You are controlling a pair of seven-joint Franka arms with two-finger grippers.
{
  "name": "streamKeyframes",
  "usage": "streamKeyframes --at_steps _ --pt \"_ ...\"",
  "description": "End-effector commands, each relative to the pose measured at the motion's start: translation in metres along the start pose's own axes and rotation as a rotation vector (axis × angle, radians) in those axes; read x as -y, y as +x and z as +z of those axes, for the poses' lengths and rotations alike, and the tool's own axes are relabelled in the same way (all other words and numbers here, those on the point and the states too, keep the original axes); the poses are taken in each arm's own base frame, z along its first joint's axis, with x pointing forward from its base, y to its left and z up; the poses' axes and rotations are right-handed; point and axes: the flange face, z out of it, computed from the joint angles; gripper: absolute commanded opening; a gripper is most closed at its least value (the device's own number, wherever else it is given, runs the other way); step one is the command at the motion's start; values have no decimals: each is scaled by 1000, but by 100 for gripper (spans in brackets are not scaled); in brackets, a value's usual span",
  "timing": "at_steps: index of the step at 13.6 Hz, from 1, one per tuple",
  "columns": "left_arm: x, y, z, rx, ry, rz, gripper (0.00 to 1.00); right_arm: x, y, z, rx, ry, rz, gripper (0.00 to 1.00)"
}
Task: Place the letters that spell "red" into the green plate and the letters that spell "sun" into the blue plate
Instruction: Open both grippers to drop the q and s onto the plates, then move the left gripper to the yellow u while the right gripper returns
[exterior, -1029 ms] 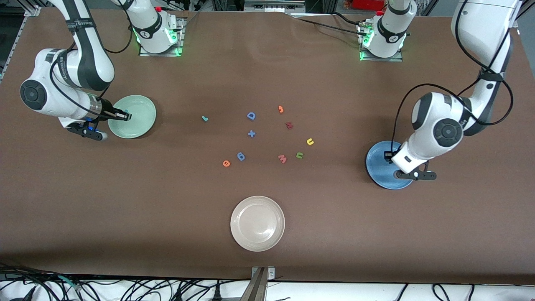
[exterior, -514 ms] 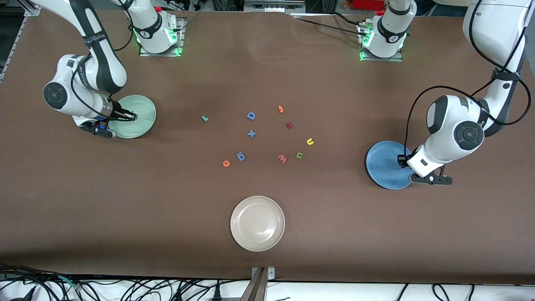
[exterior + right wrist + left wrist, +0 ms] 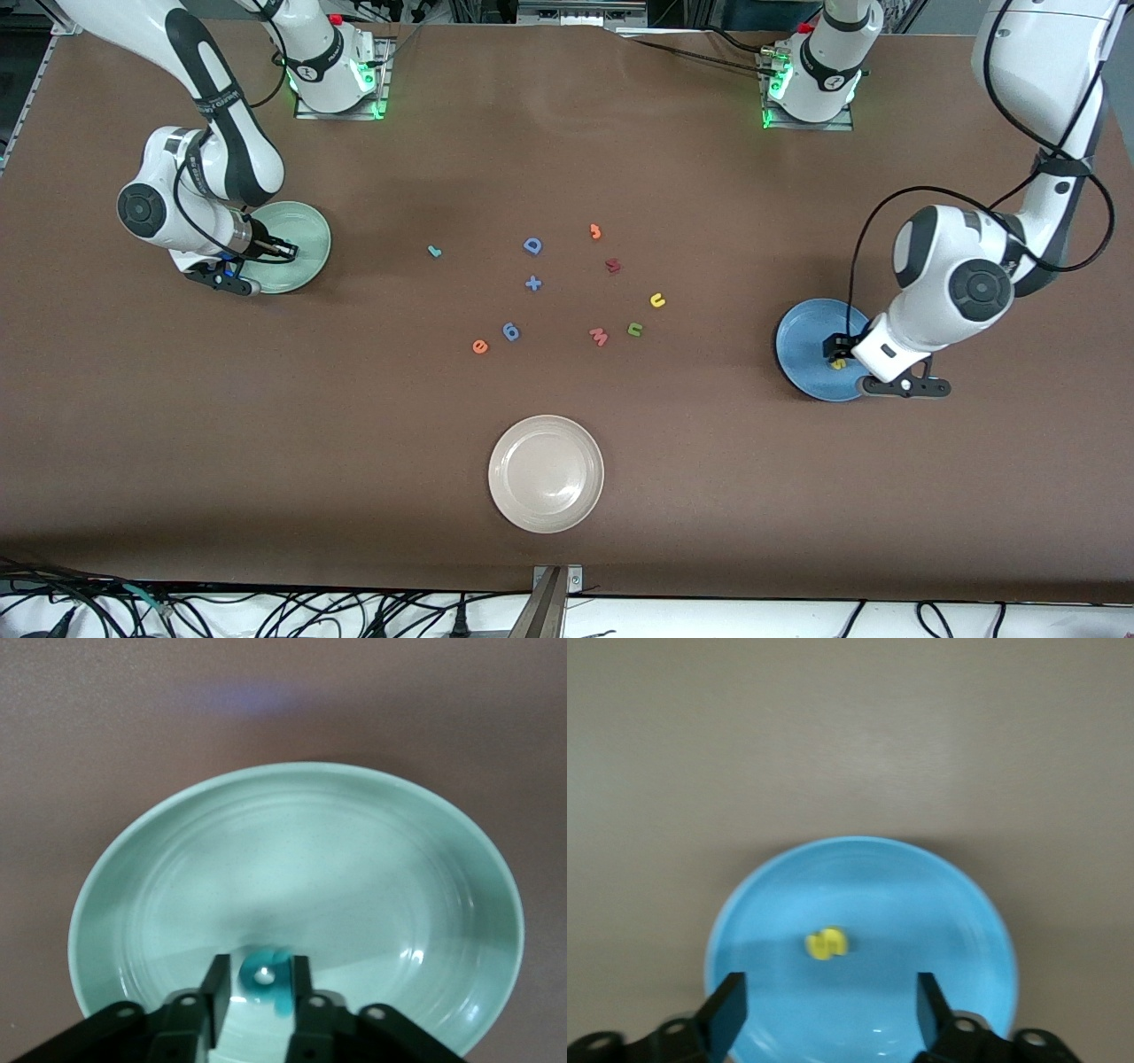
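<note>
Left wrist view shows the left gripper point(image 3: 826, 1014) spread wide over the blue plate point(image 3: 957, 904), the yellow s point(image 3: 827, 943) lying loose in it at centre frame. Right gripper point(image 3: 260, 992), low in its frame above the green plate point(image 3: 399, 868), is opening around the blurred teal d point(image 3: 266, 979).

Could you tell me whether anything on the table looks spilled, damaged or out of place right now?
Nothing stands out. The yellow s lies in the blue plate under the open left gripper; the right gripper, over the green plate, has a teal letter between its fingers. The other letters lie scattered mid-table, and the off-white plate is intact.
</note>
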Motion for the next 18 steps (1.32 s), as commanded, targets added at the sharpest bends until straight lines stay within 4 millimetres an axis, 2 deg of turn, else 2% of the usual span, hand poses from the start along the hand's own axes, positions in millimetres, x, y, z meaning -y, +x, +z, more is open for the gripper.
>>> streamKeyframes --at_steps 1,5,6,8,10,12,14,16,18 --pt "-48 -19 -6 2 29 -75 100 1 -2 -2 -12 6 -15 99" --pt "-116 -45 -4 9 19 -210 100 3 -5 -20 -13 20 -11 99" --pt "-128 -55 -5 9 -2 -241 100 5 -8 -31 -14 26 -6 99" --pt "-160 -89 -7 -17 -57 -294 100 6 -13 -54 -24 41 3 99" --pt "-186 -109 -4 -49 -90 -377 100 11 -17 -76 -25 50 9 99" --pt "-215 -119 -2 -63 -119 -455 100 37 -26 -99 -49 53 -20 99" --pt "-241 -133 6 -59 -134 -503 100 69 -40 -111 -77 51 -71 99" --pt "-258 -142 22 -45 -131 -514 100 103 -50 -131 -120 53 -122 99" --pt "-271 -148 43 -18 -112 -507 100 124 -56 -149 -152 52 -180 99"
